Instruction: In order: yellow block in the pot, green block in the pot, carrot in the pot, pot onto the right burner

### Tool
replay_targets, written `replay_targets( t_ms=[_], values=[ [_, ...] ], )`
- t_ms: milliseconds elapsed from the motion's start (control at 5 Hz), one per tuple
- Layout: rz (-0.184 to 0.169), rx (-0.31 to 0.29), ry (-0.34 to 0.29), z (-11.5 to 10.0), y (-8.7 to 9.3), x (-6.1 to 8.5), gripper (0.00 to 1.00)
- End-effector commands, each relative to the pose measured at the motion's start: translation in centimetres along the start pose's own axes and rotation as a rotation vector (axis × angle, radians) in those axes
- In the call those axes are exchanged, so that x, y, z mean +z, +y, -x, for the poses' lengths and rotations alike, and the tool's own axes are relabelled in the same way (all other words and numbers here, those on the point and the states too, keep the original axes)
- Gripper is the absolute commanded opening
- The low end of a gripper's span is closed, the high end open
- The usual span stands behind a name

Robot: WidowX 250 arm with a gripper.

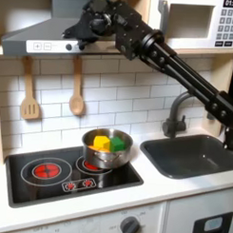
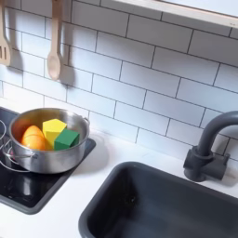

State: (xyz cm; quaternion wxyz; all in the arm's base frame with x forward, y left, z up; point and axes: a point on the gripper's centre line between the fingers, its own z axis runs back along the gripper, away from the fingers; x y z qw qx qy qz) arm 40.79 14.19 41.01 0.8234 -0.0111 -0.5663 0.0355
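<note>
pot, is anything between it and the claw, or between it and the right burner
Nothing visible is in the way. The pot already sits on the right burner in the first exterior view, holding the yellow block, green block and carrot. The claw is raised high by the hood, with open air below.

We spot just one bit of readable text here: the white toy microwave (image 1: pixel 195 21) at the top of the first exterior view carries a small dark clock display (image 1: pixel 232 3) in its upper corner, showing pale digits that we read as "01:30", though the picture is coarse and the last figures are not sharp. Under it we see a grid of small grey keypad buttons (image 1: pixel 226 27), their markings too tiny to make out. In the second exterior view we find no lettering or numbers to read.
</note>
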Motion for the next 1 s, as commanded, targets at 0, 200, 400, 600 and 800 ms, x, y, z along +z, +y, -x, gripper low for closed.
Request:
replay_targets(
  t_ms=[0,200,400,600,800],
  values=[
    [0.008,0.018,0.011,1.9,-1.6,3.3,1.00],
    [-0.007,0.081,0.115,5.4,-1.9,4.5,1.00],
    [-0.015,0.073,0.079,4.9,-2.8,8.6,1.00],
    [-0.022,0.068,0.072,4.6,-2.7,8.5,1.00],
    [-0.020,0.069,0.068,4.5,-2.9,8.7,1.00]
  ],
)
